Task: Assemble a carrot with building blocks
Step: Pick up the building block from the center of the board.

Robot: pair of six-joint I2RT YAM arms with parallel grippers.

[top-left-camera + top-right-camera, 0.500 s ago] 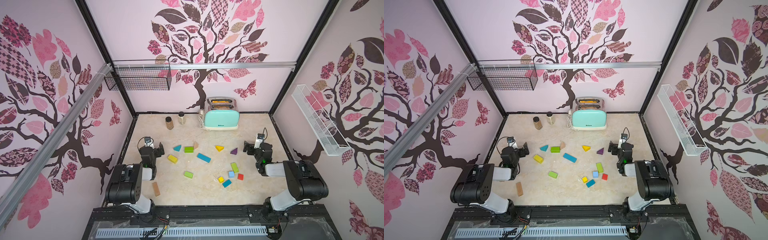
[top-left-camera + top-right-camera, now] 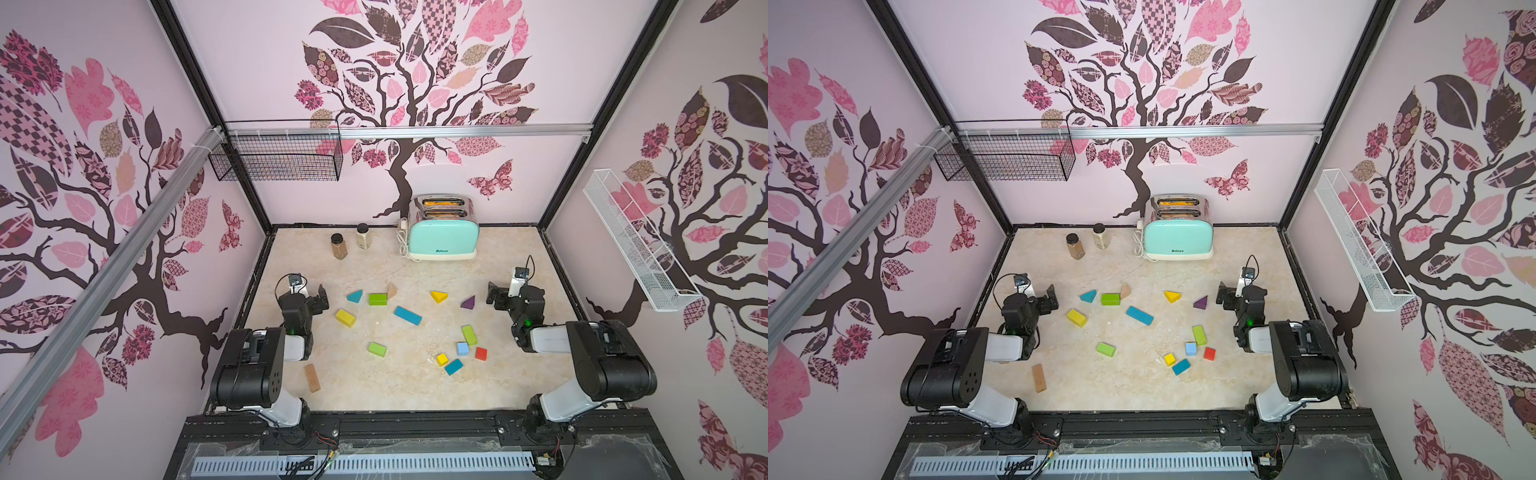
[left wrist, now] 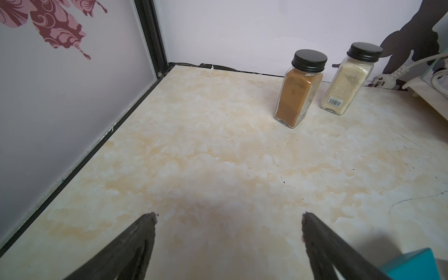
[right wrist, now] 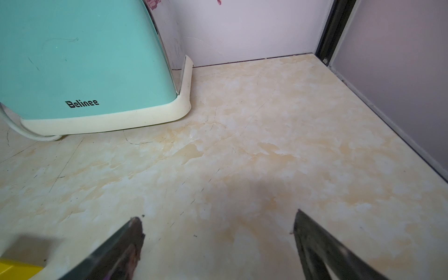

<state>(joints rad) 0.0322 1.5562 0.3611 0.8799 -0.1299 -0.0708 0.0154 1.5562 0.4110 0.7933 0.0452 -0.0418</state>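
Note:
The building blocks lie scattered on the marble table in both top views. Across the back are a teal wedge (image 2: pixel 354 296), green block (image 2: pixel 377 299), tan wedge (image 2: pixel 391 290), yellow wedge (image 2: pixel 439 296) and purple wedge (image 2: pixel 468 302). Nearer lie a teal bar (image 2: pixel 407 315), yellow bar (image 2: pixel 345 318), green block (image 2: pixel 377 349) and a tan bar (image 2: pixel 312 377). A cluster at right holds a green bar (image 2: pixel 469 335) and a red cube (image 2: pixel 481 353). My left gripper (image 2: pixel 308 296) (image 3: pixel 229 218) stands open and empty left of the blocks. My right gripper (image 2: pixel 504 293) (image 4: pixel 217 220) stands open and empty at their right.
A mint toaster (image 2: pixel 442 237) (image 4: pixel 80 60) with its cord stands at the back wall. Two spice jars (image 2: pixel 339 246) (image 3: pixel 299 89) stand to its left. A black wire basket (image 2: pixel 276 156) and a white wire shelf (image 2: pixel 636 241) hang on the walls.

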